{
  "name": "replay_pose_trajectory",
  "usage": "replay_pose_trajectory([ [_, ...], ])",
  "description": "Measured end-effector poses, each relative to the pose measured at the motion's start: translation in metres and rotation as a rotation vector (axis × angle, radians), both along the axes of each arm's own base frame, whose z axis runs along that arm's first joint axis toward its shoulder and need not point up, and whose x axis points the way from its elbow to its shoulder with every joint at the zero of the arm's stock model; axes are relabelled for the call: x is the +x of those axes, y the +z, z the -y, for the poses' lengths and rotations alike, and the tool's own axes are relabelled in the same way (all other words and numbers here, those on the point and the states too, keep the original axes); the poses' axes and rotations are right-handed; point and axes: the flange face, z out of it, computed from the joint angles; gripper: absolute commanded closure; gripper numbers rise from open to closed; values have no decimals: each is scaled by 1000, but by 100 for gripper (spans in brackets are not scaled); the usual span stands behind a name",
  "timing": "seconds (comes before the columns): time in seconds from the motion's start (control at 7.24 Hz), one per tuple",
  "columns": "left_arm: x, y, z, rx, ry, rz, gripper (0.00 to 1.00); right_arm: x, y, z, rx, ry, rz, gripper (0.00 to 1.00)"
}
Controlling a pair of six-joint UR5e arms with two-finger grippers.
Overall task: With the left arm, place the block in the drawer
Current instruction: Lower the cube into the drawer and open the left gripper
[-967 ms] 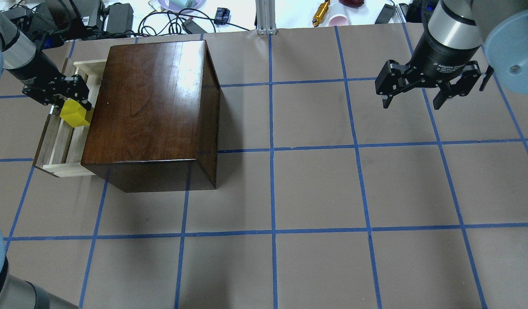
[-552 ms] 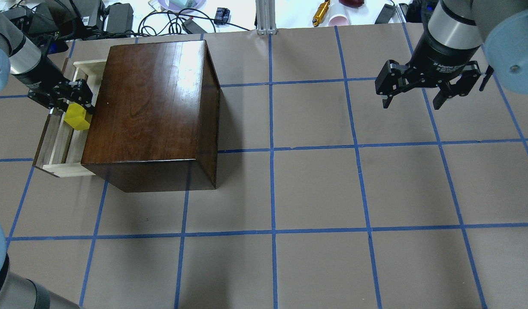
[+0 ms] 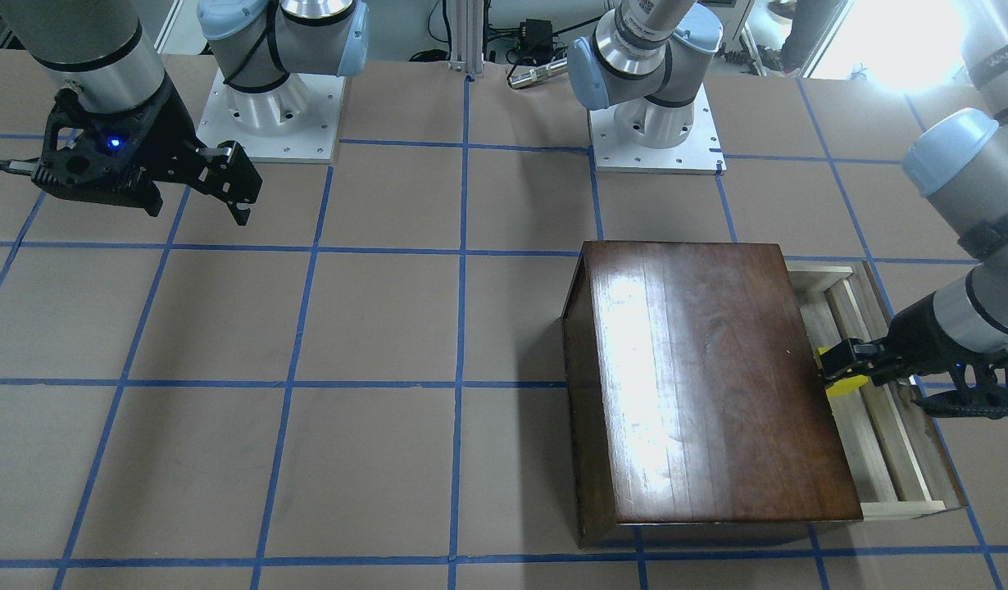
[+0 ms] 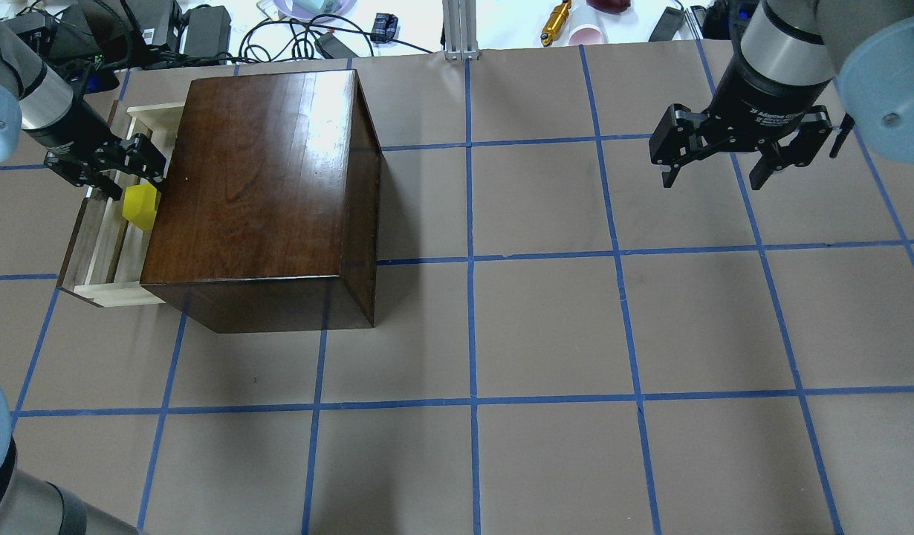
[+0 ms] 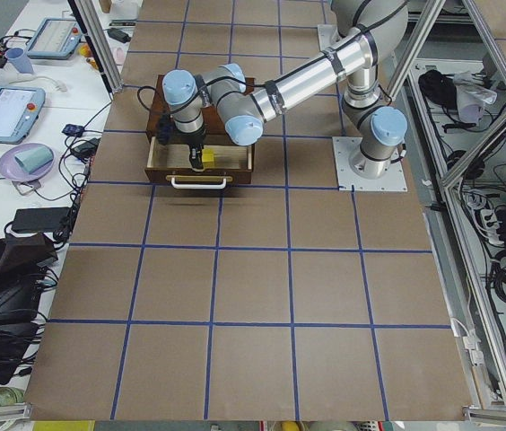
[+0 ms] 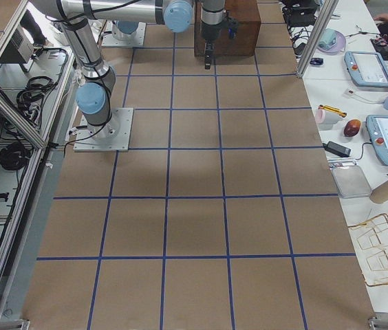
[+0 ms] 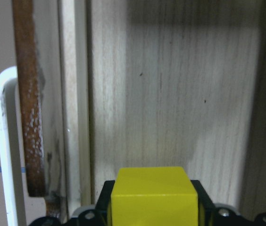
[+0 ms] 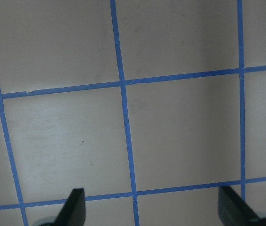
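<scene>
You're seeing the left gripper (image 7: 151, 209) letting go of the block (image 7: 151, 193), which is still sitting between its fingers, dead centre at the bottom of the wrist view. The block is inside the open drawer (image 7: 170, 94), with the floor lying straight under it, but I'm not able to tell whether it's touching.

The block is a cube, so no long axis is mattering there. The drawer's long axis is running parallel to the desk's left edge, and the jaws are opening across it, one finger toward the front panel (image 7: 29, 117) and pull (image 7: 3, 141), the other toward the box (image 4: 256, 186). The block is at the box side of the tray, just beside the box's face in the overhead view.

I'm reading the release as already under way, with the hand's withdrawal coming next. You're wanting to watch the box-side finger for room as it's spreading.

The box is sitting toward the far-left corner of the desk (image 4: 546, 327), with the drawer sticking out toward the left edge. The right gripper (image 4: 713, 177) is hanging spread, holding nothing, over the far-right part and well apart. The left arm (image 4: 48, 111) is the only one in reach.
</scene>
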Motion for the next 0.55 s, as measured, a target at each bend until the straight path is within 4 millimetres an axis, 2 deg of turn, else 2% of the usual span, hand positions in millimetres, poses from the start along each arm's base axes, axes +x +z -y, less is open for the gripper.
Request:
replay_pose_trajectory([
  [0.28,0,13,-1,-17,-1,8,0,0,0,0,0,0,0,0],
  [0.55,-3,39,-8,-34,-3,20,0,0,0,0,-1,0,0,0],
])
